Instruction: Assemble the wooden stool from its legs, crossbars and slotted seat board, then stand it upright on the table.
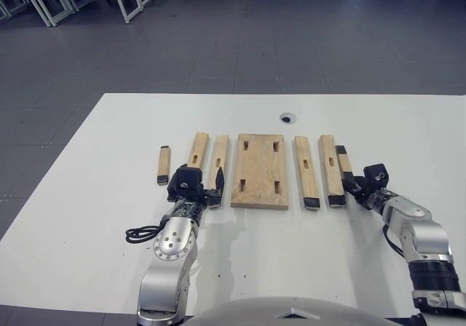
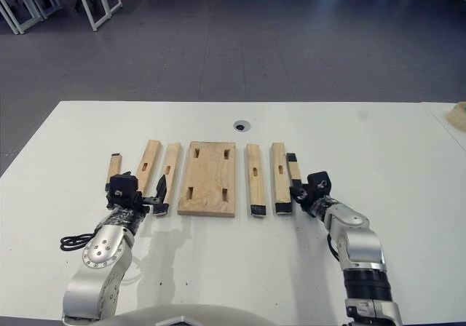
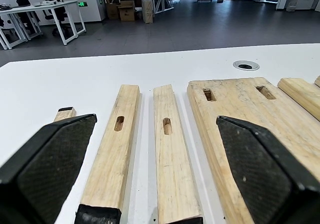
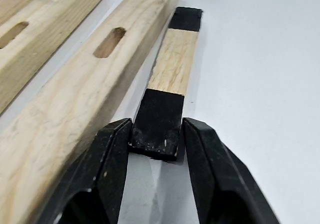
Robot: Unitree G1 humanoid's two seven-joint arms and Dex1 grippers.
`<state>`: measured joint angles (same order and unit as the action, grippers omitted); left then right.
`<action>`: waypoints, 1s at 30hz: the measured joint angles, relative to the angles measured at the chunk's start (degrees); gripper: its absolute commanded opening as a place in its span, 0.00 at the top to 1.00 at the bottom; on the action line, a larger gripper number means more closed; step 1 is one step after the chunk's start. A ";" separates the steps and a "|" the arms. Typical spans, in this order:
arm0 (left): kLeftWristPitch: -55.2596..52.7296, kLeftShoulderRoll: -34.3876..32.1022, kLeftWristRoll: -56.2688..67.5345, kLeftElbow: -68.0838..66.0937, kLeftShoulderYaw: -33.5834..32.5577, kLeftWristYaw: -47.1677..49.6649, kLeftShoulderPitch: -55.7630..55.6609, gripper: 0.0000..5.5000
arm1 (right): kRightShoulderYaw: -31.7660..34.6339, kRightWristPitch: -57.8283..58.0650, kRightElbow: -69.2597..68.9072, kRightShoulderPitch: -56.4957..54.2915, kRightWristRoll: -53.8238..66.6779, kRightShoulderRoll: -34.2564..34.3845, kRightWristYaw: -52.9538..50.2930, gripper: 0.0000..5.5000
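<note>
Crossbar (image 4: 172, 61) black end pinched between right gripper (image 4: 157, 129) jaws.

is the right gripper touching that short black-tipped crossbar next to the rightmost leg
Touching. The right wrist view shows the right gripper with both fingertips against the sides of the black near end of the crossbar, no gap on either side.

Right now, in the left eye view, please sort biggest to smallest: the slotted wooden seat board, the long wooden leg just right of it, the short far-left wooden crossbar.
1. slotted wooden seat board
2. long wooden leg
3. short wooden crossbar
They lie side by side, so nearness doesn't muddle it.
</note>
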<state>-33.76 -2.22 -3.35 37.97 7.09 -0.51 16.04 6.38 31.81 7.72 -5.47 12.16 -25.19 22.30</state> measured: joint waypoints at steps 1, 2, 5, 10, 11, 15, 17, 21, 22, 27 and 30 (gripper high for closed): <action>0.00 0.00 0.00 0.00 -0.01 0.00 -0.01 0.20 | 0.27 -0.02 0.94 -0.58 0.00 0.12 -0.41 0.77; 0.00 -0.01 -0.01 0.00 -0.04 0.00 -0.01 0.20 | 0.31 -0.03 1.06 -0.65 0.00 0.21 -0.51 0.77; 0.00 -0.05 0.00 -0.01 -0.16 -0.01 -0.12 0.20 | 0.17 -0.02 0.79 -0.51 -0.01 0.46 -1.11 0.77; -0.34 -1.05 3.26 -2.73 -4.38 -2.30 -5.66 0.20 | 0.57 -1.83 -3.97 2.17 -5.61 -0.23 -8.85 0.77; -0.77 -1.78 4.57 -3.72 -5.80 -3.44 -7.58 0.20 | 1.48 -2.35 -5.40 2.82 -7.22 -0.55 -10.83 0.77; -9.74 -4.92 20.29 -8.70 -11.05 -15.71 -21.14 0.20 | -2.14 -7.66 -23.75 0.63 -5.46 1.53 -8.27 0.77; -19.31 -4.33 32.77 -11.08 -15.68 -20.46 -25.45 0.20 | -8.46 -8.42 -27.71 1.55 -3.90 3.47 -3.95 0.77; -35.65 -3.74 56.41 -17.52 -24.18 -25.66 -32.86 0.20 | -14.62 -9.14 -29.35 3.73 -3.58 5.54 -1.13 0.77; -38.40 -3.55 61.44 -19.35 -26.22 -25.52 -34.64 0.20 | -15.43 -9.21 -29.97 3.68 -3.60 6.46 -0.96 0.77; -41.12 -1.70 69.32 -26.61 -29.81 -18.99 -36.15 0.20 | -16.45 -8.69 -30.75 1.97 -4.07 9.42 -2.79 0.77; -39.65 -1.61 68.50 -28.31 -28.27 -17.78 -36.06 0.20 | -16.73 -7.07 -31.93 1.98 -4.17 10.36 -3.81 0.77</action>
<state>-73.41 -3.83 65.15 9.65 -21.18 -18.29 -20.02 -10.35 24.73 -24.22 -3.49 7.99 -14.83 18.48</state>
